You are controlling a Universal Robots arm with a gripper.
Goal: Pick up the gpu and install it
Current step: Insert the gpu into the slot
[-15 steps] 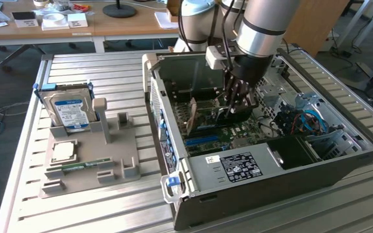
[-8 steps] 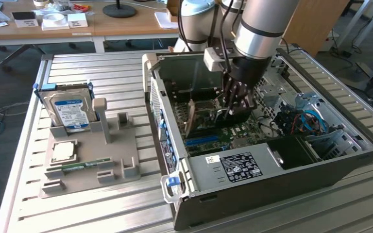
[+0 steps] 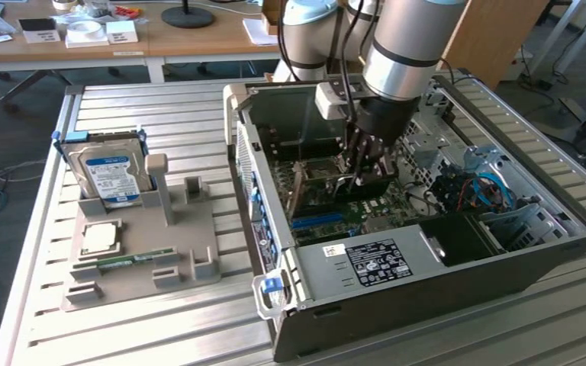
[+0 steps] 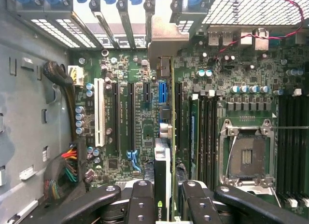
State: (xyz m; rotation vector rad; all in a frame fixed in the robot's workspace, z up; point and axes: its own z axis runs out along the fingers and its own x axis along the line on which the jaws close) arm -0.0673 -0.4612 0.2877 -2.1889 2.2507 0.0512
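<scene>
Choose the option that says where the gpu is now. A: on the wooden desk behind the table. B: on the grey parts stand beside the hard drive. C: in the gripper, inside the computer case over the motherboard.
C: in the wrist view the gpu sits edge-on in the gripper above the motherboard, and the exterior view has the gripper down inside the open case.

case (image 3: 537,263): on table (image 3: 150,99), exterior view's right of tray (image 3: 130,276).
gpu (image 4: 162,166): inside case, above motherboard (image 4: 140,132), between fingers of gripper (image 4: 166,190).
</scene>
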